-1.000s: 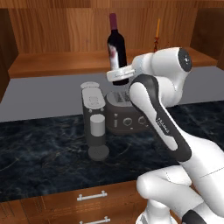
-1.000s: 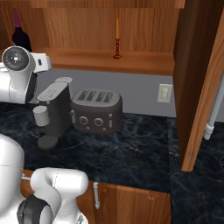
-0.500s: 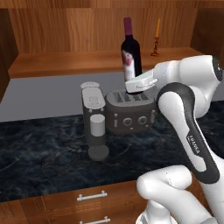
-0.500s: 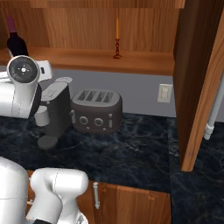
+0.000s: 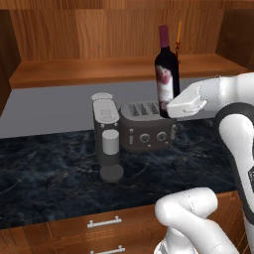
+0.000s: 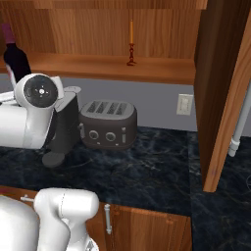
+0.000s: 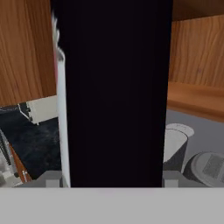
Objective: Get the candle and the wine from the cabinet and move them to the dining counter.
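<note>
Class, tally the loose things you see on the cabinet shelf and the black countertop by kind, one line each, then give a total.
Wine bottle: 1
Taper candle in holder: 1
Toaster: 1
Coffee machine: 1
Total: 4

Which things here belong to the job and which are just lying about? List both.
Job:
wine, gripped in the claw, off the shelf

Lying about:
candle, upright on the cabinet shelf
toaster
coffee machine
wall outlet
</note>
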Tool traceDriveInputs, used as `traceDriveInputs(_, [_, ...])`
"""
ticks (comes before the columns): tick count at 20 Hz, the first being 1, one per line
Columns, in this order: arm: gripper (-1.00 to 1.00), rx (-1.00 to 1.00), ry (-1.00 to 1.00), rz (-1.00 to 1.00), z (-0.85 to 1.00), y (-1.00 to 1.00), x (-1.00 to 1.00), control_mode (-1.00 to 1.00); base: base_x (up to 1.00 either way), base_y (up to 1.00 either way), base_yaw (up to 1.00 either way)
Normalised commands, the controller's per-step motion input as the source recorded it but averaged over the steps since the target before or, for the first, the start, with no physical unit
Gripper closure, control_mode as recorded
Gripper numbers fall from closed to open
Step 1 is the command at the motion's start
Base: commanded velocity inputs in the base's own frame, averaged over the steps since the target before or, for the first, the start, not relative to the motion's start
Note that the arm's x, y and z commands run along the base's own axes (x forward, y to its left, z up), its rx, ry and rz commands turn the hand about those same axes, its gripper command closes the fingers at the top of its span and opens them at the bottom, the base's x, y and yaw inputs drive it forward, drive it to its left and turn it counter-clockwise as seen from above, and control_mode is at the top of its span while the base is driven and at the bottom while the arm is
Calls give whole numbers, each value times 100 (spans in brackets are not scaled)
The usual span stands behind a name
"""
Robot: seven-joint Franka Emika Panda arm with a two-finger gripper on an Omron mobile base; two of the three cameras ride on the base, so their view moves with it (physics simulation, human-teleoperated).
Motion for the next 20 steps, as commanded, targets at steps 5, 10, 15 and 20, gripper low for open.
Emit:
traceDriveInputs(5, [100, 0, 0, 5, -10, -14, -38, -100, 0, 0, 0])
traceDriveInputs(10, [100, 0, 0, 0, -15, -2, -24, -100, 0, 0, 0])
traceDriveInputs(15, [100, 0, 6, 0, -25, 0, -8, -100, 0, 0, 0])
traceDriveInputs(20, [100, 1, 10, 0, -20, -6, -2, -100, 0, 0, 0])
